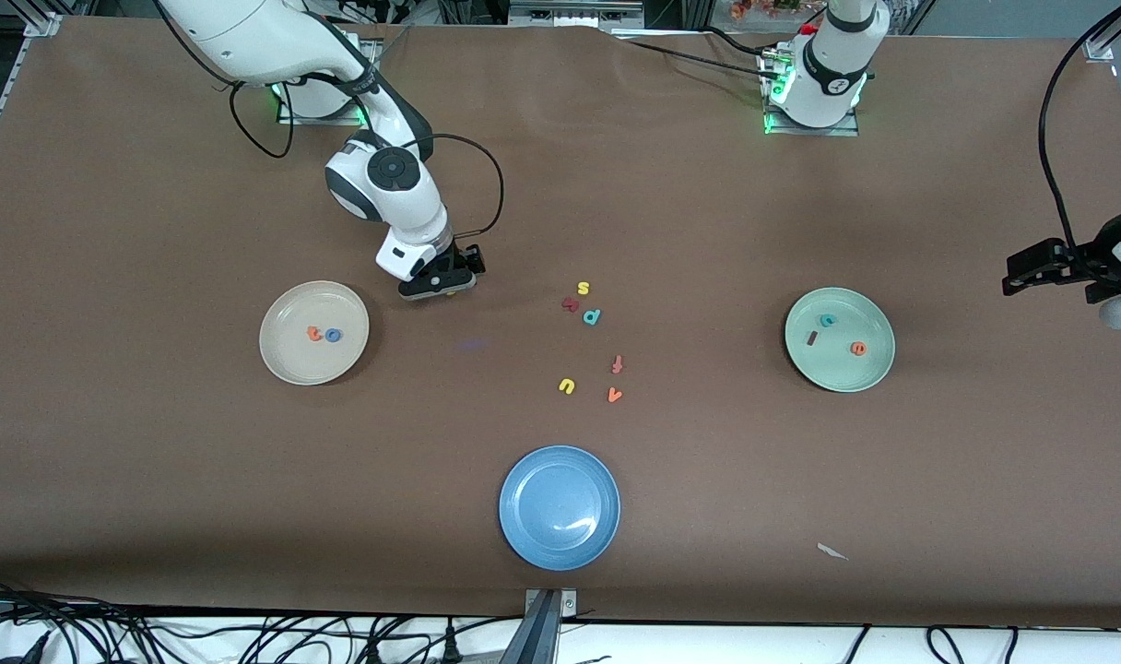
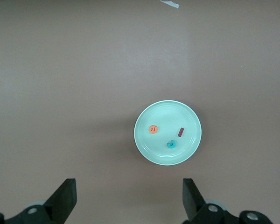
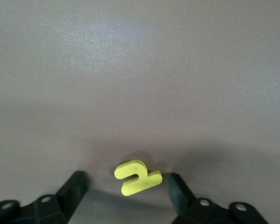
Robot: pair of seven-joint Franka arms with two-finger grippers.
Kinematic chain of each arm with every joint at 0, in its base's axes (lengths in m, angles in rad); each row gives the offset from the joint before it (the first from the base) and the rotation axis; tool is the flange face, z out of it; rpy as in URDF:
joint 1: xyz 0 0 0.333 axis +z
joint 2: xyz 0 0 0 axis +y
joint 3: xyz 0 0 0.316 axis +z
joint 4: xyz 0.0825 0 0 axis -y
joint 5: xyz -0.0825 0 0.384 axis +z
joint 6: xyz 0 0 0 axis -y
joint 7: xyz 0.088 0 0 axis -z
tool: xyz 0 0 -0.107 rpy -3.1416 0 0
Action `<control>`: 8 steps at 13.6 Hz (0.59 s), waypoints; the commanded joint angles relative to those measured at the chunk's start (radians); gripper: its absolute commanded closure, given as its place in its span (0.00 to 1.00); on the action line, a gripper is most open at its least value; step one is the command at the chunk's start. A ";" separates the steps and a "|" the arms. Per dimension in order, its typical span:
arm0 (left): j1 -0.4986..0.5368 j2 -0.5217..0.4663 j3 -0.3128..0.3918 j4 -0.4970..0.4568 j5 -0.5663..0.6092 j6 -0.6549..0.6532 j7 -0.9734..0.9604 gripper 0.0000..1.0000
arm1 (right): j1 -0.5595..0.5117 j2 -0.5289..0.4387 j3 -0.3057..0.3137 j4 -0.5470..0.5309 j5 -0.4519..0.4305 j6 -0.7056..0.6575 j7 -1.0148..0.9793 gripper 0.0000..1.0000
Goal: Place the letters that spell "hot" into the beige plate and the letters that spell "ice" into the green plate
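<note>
One flat yellow h (image 3: pixel 137 177), matte tabletop (image 3: pixel 140 70)

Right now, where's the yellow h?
The yellow h lies on the table between the right gripper's open fingers, beside the beige plate, toward the right arm's end and farther from the front camera than the plate.

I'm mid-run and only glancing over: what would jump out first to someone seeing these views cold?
First, the right gripper, low over the table beside the round cream-beige plate, its fingers straddling a small yellow foam h without touching it. That plate already holds the orange t and blue ring-shaped o. The round sage-green plate holds i, c and e, while the left gripper waits open at its end.
</note>
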State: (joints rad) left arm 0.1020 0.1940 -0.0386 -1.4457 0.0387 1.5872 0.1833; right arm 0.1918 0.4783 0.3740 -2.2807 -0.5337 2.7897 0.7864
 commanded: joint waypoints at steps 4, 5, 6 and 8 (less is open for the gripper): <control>-0.015 -0.010 0.005 0.007 -0.049 0.010 -0.002 0.00 | 0.015 0.017 -0.020 0.004 -0.038 0.016 0.014 0.37; -0.016 -0.010 0.005 0.034 -0.043 0.010 -0.004 0.00 | 0.015 0.017 -0.024 0.004 -0.043 0.016 0.014 0.47; -0.015 -0.010 0.003 0.059 -0.051 0.008 -0.004 0.00 | 0.015 0.017 -0.026 0.004 -0.058 0.016 0.014 0.56; -0.015 -0.008 0.003 0.076 -0.051 0.005 -0.002 0.00 | 0.015 0.017 -0.032 0.004 -0.066 0.016 0.014 0.79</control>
State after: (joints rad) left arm 0.0916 0.1920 -0.0419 -1.3948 0.0165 1.5997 0.1820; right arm 0.1943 0.4762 0.3704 -2.2769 -0.5636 2.7948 0.7864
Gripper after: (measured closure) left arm 0.000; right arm 0.537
